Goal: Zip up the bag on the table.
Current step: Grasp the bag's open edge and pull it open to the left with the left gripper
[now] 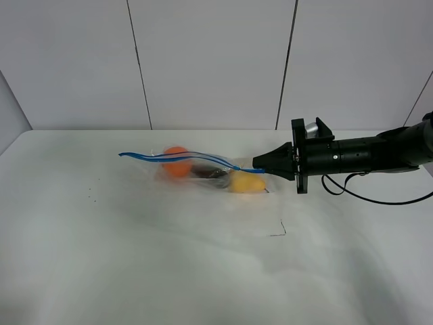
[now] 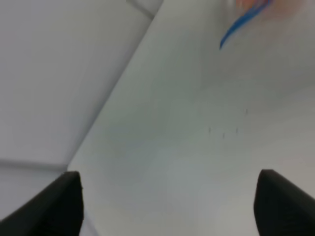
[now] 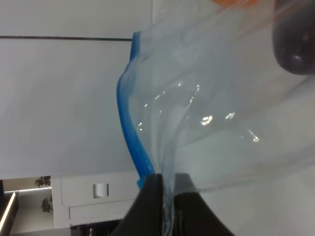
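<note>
The bag lies on the white surface, stretching straight away from the tips of the right hand; that hand is pinched tight on the bag's nearest end, the film caught between its fingers just beside the blue seal strip; the left hand is spread wide and holds nothing, with the strip's far tip well ahead of it. The film looks thin, soft and slick, likely to buckle if pushed; the fruit inside should weigh the middle down, though it may roll; the strip is probably the one firmer part, so it is the place to grip, pressing across it with light drag.
</note>
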Robot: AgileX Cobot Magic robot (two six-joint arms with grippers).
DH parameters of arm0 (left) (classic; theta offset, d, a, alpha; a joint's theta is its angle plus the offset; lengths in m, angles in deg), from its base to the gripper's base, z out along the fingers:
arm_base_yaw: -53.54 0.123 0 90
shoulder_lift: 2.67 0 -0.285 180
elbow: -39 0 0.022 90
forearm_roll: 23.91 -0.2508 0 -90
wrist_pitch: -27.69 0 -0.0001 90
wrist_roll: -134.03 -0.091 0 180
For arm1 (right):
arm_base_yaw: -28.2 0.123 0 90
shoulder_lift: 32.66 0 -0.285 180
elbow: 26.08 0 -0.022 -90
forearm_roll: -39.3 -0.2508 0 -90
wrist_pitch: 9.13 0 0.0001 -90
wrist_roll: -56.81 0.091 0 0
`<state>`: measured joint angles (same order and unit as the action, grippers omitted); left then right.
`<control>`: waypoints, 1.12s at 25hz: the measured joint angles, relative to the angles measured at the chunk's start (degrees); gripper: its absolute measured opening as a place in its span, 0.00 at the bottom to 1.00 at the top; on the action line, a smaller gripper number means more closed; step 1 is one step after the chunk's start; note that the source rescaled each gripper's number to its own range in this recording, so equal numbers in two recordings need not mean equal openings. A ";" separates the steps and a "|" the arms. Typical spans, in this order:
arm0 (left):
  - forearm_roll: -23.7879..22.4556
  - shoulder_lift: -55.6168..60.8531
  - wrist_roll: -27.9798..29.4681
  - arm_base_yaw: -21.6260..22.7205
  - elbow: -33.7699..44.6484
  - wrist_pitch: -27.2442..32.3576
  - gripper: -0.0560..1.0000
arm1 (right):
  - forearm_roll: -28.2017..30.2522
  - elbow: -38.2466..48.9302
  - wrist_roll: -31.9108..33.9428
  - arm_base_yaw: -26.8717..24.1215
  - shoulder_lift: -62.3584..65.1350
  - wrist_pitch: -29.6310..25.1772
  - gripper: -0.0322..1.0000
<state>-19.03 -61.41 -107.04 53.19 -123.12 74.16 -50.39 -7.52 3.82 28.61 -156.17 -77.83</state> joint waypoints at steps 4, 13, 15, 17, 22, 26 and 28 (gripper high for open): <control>5.22 -1.53 -1.17 -3.33 0.00 -2.90 0.95 | 0.00 0.00 0.06 0.00 0.00 0.00 0.03; 6.02 -7.44 -1.01 -18.38 3.52 -12.14 0.95 | 0.00 0.00 0.13 0.00 0.00 0.00 0.03; 6.16 -10.09 -0.62 -21.56 3.70 -13.92 0.95 | 0.00 0.00 0.13 0.00 0.00 0.00 0.03; 6.21 -12.83 -0.45 -25.07 3.70 -15.88 0.95 | 0.00 0.00 0.13 0.00 0.00 0.00 0.03; 6.21 -20.20 0.49 -32.81 3.70 -22.88 0.95 | 0.00 0.00 0.13 0.00 0.00 0.00 0.03; 6.21 -26.08 0.81 -38.39 3.70 -31.10 0.95 | -0.01 0.00 0.13 0.00 0.00 0.00 0.03; 6.21 -29.48 0.82 -40.58 3.70 -35.76 0.95 | -0.01 0.00 0.13 0.00 0.00 0.00 0.03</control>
<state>-12.82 -90.89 -106.22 12.61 -119.42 38.40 -50.40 -7.52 3.96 28.61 -156.17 -77.83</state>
